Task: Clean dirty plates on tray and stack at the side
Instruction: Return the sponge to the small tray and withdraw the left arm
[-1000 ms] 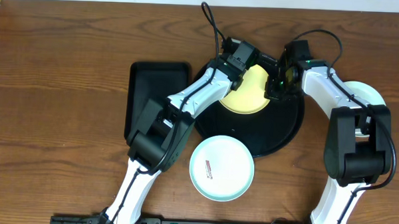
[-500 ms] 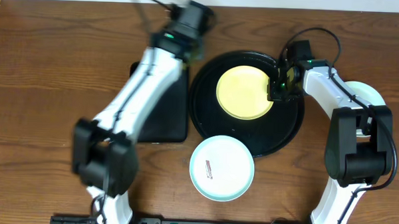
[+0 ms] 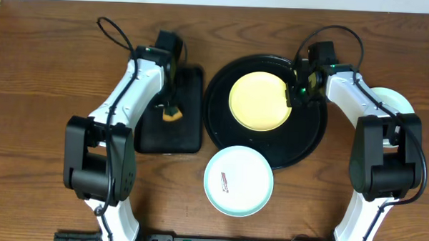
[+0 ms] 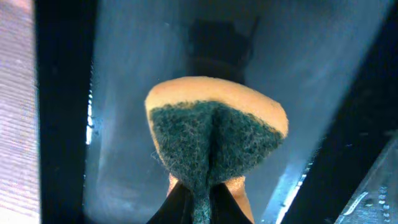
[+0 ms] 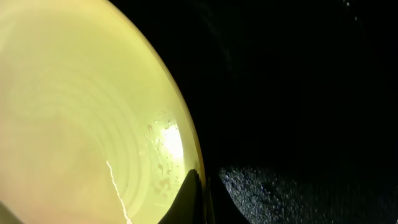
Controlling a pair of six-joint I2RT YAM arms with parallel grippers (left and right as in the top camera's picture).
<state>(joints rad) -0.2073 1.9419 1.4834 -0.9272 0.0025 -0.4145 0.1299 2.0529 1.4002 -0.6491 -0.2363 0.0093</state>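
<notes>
Between the left gripper's (image 3: 170, 110) tight jaws, a sponge (image 4: 214, 143) is hanging over the rectangular tray (image 3: 189, 134). The right gripper's (image 3: 294, 95) jaws are pinching the yellow plate (image 3: 258, 100) by its rim on the round tray (image 3: 303, 149). A smeared plate (image 3: 238, 181) is waiting outside, with nothing stacked yet.

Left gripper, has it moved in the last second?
Yes. The left gripper swung left, from over the yellow plate on the round tray to above the rectangular tray, where it holds the sponge.

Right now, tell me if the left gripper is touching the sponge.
Touching. The left wrist view shows the left gripper shut on the sponge, whose green face creases at the pinch.
</notes>
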